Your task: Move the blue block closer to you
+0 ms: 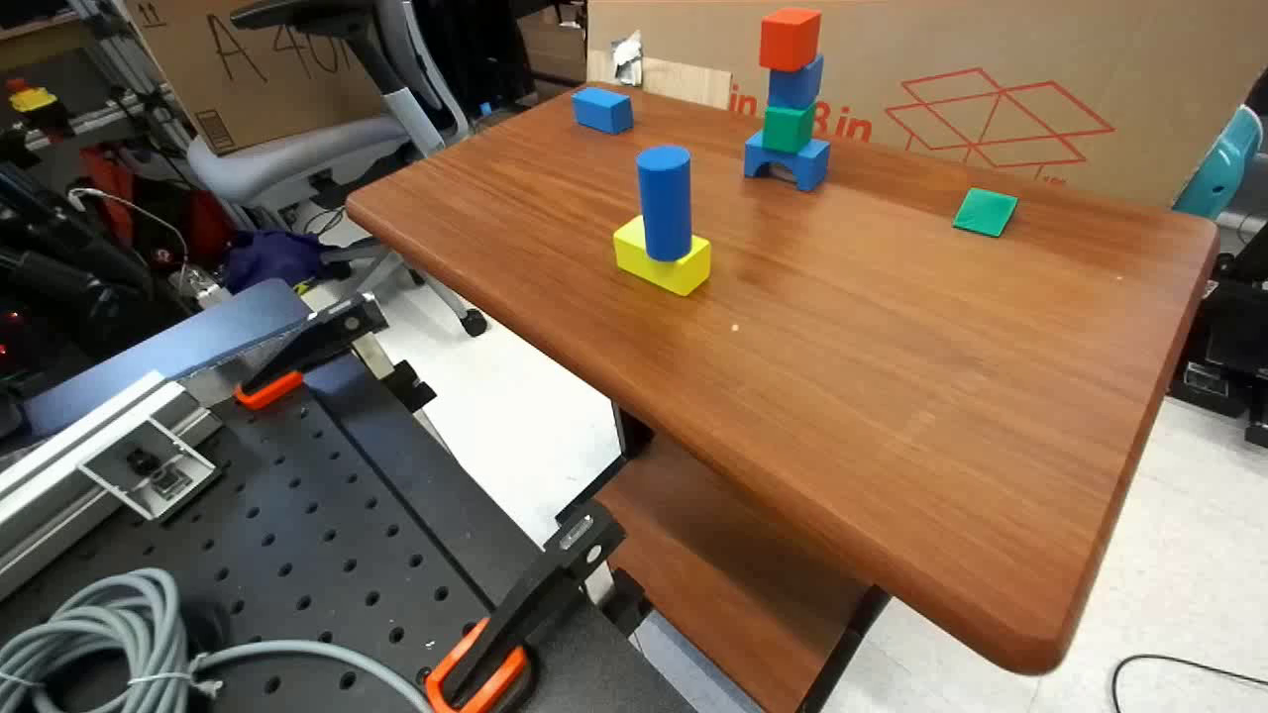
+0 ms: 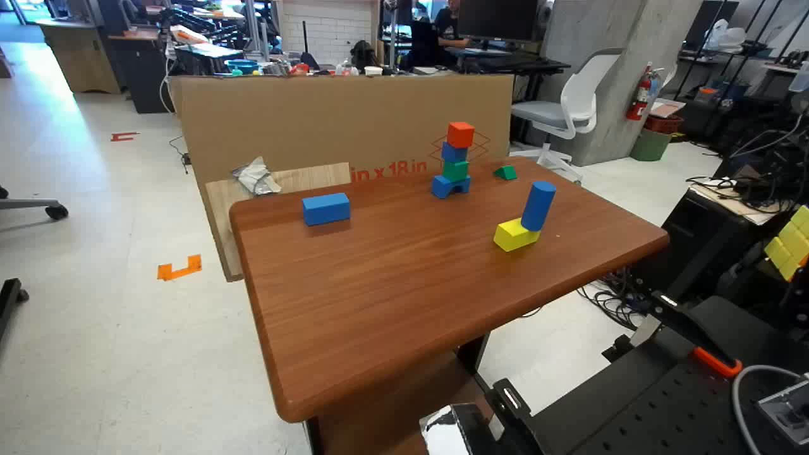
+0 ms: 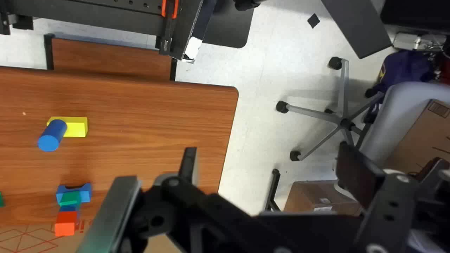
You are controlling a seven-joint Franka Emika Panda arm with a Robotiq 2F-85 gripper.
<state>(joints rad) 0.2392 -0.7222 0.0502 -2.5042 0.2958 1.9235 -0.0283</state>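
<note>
Wrist view, right up close: jaws spread wide, floor [image 3: 253,158] showing b/w them. For the rest, clock hub = yellow block [image 1: 649,269], 12 = away fm me. Nearest: black perforated plate [image 1: 337,564], w/ coiled grey cable [image 1: 163,634] on it at approx 8 o'clock & a black clamp [image 1: 535,594] w/ orange grips at its edge, approx 7. Next, the wooden bench [image 1: 892,386]. Yellow block lies flat there, blue cylinder [image 1: 665,203] upright on top. Green wedge [image 1: 986,212] well off at 3. Bit farther, at 2, stacked up: blue arch [image 1: 812,166] at btm, then green block [image 1: 785,131], small blue cube [image 1: 795,87], red cube [image 1: 790,42] up top. Farthest on the bench, at 11: the blue block [image 1: 602,111], i.e. the one to shift, nr a far corner, well apart fm the blue arch; it's in both exterior views. Past the bench, a carton [image 1: 1169,109] w/ red print runs 12 to 3; grey chair [image 1: 258,163] at 10.
</note>
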